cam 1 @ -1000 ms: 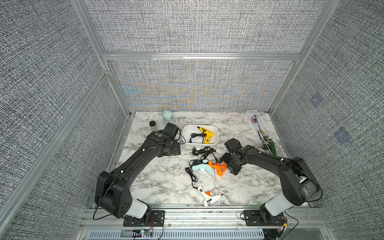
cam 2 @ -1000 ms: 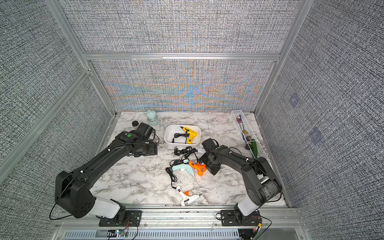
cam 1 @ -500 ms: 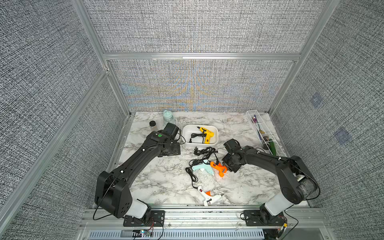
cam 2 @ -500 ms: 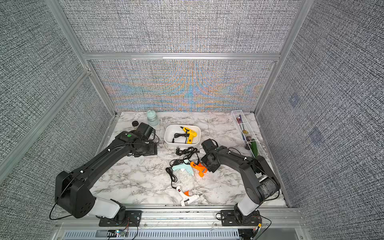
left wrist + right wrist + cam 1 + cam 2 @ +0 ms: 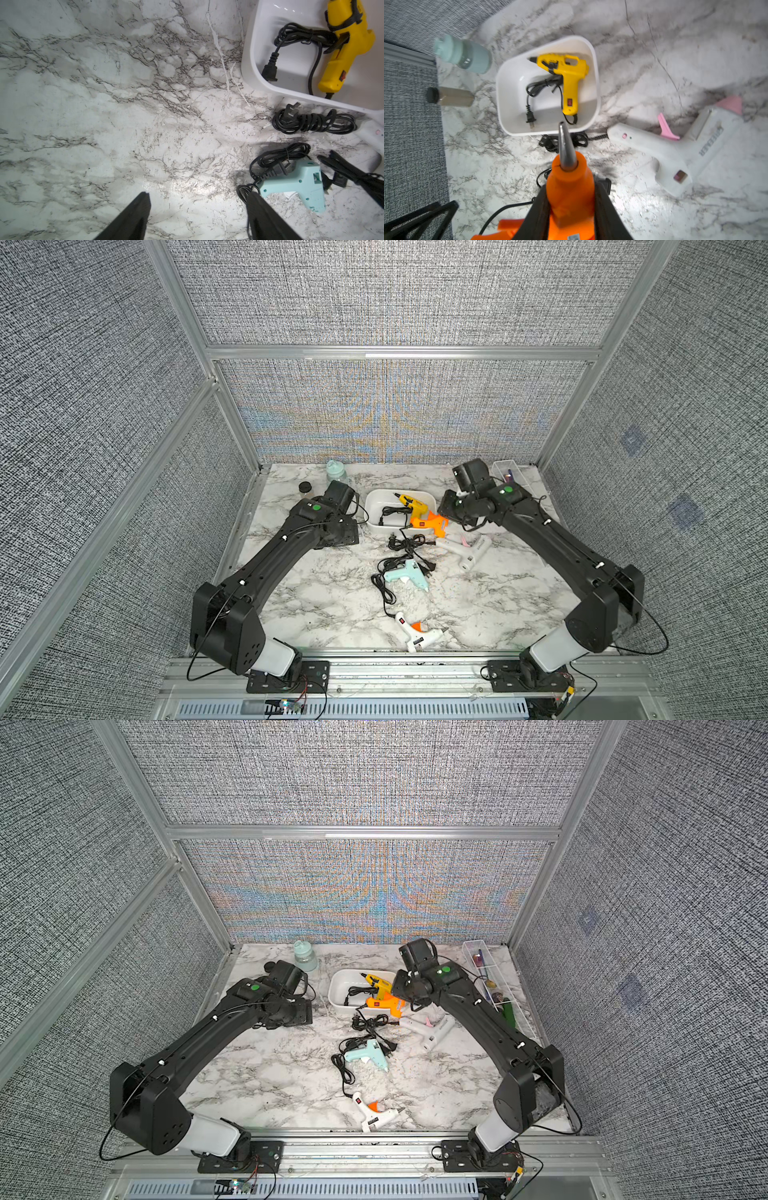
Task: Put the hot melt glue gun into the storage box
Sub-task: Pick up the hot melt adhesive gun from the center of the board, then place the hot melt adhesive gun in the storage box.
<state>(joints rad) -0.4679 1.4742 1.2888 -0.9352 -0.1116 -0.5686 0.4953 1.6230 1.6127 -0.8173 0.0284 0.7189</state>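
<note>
Storage box [image 5: 374,506] holds yellow gun [image 5: 413,506], right tool [image 5: 572,187] grips orange gun [image 5: 428,522], left tool [image 5: 198,195] released.

Desk [image 5: 332,601]: white marble pattern — grey and black veins
Storage box [image 5: 375,506]: plain white
Glue gun in box [image 5: 414,506]: yellow, black cord, red switch
Gripped glue gun [image 5: 428,522]: orange, silver nozzle
Centre glue gun [image 5: 405,574]: pale mint, black cord
Rightmost glue gun [image 5: 462,550]: white, pink trigger
Front glue gun [image 5: 419,639]: white — orange trigger, red switch
Walls [image 5: 374,294]: grey weave

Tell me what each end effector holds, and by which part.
Right end effector: orange glue gun, gripped on its barrel behind the nozzle. Left end effector: open, holding nothing.
</note>
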